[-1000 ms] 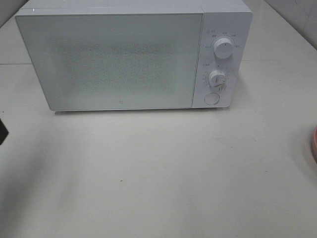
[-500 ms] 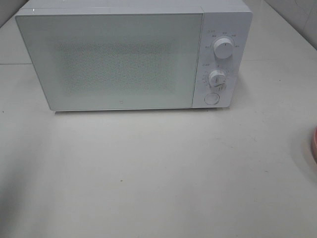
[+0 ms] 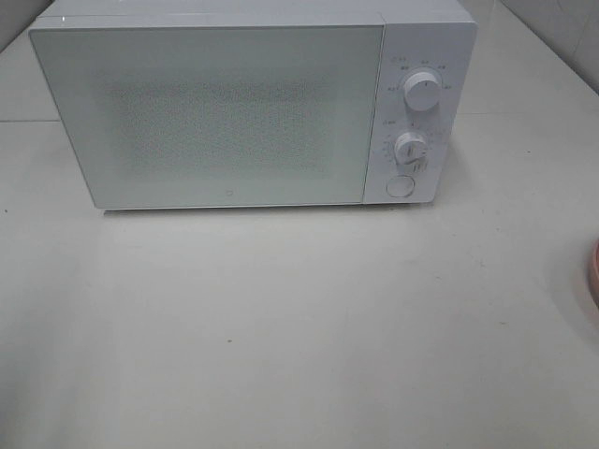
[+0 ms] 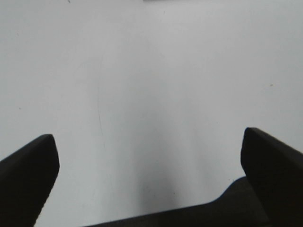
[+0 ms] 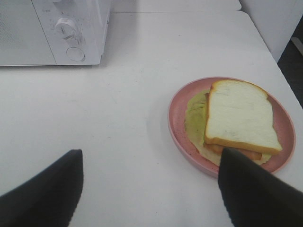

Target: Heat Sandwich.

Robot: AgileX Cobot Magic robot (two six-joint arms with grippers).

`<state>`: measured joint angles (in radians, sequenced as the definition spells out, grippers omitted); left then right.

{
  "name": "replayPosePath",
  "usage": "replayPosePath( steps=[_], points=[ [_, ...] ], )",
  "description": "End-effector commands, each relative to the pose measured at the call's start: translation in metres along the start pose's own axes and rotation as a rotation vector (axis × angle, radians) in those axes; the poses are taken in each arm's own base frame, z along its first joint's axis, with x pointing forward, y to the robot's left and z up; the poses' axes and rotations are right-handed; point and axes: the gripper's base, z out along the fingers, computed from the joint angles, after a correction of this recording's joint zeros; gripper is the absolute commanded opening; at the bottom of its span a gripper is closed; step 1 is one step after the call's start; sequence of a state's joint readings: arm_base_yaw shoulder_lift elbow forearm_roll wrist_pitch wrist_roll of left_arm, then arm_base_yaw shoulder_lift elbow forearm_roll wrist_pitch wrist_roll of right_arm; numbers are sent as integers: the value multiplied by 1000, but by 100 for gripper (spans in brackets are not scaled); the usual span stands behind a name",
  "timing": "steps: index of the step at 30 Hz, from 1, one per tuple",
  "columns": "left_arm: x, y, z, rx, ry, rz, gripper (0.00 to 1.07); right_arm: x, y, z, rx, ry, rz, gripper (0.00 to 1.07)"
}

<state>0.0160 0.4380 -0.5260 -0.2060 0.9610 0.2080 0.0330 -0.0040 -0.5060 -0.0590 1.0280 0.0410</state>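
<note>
The sandwich [image 5: 239, 118], a square pale bread slice over a green leaf, lies on a round pink plate [image 5: 177, 118] in the right wrist view. My right gripper [image 5: 151, 189] is open and empty, above the table beside the plate. One fingertip [image 5: 251, 189] overlaps the plate's near rim. My left gripper [image 4: 149, 165] is open and empty over bare table. The white microwave [image 3: 234, 112] stands at the back with its door shut. Only the plate's rim [image 3: 593, 271] shows at the right edge of the high view. Neither gripper shows there.
The microwave's two knobs [image 3: 423, 91] and round button [image 3: 400, 186] are on its right panel, which also shows in the right wrist view [image 5: 71, 33]. The table's right edge [image 5: 284, 66] runs close past the plate.
A dark part of the left arm at the high view's left edge has moved out of view. The microwave and plate have not moved.
</note>
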Motion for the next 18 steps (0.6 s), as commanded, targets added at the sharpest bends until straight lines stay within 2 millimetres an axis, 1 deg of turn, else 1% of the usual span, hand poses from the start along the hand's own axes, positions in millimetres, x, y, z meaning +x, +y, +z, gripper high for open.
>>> replayPosePath(
  steps=[1,3,5,7,8,10,18],
  points=[
    [4,-1,-12,-18,-95,10,101,2,0,-4,1,-29,1,75],
    [6,-2,-14,-18,-107,13,101,2,0,-4,1,-29,1,75],
    [13,-4,-20,-15,-112,21,101,2,0,-4,1,-29,1,75],
    [20,-5,-21,-12,-89,24,101,2,0,-4,1,-29,1,75],
    [20,-5,-21,-12,-89,24,101,2,0,-4,1,-29,1,75],
    [27,-6,-21,-9,-77,25,101,2,0,-4,1,-29,1,75],
    [33,-8,-29,-15,-141,37,101,2,0,-4,1,-29,1,75]
  ],
)
